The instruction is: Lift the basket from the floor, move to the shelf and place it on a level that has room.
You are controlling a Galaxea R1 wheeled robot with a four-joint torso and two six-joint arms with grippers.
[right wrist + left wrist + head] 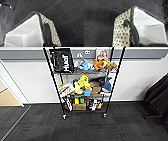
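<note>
The basket (121, 32) hangs between my two arms, up off the dark carpet floor (82, 127). Each wrist camera sees a black loop handle (133, 31) close up. My fingers are closed on them. The shelf (85, 84) stands ahead, full of toys.

Office: carpet tiles (100, 127), toy-laden rack (85, 84)
</note>
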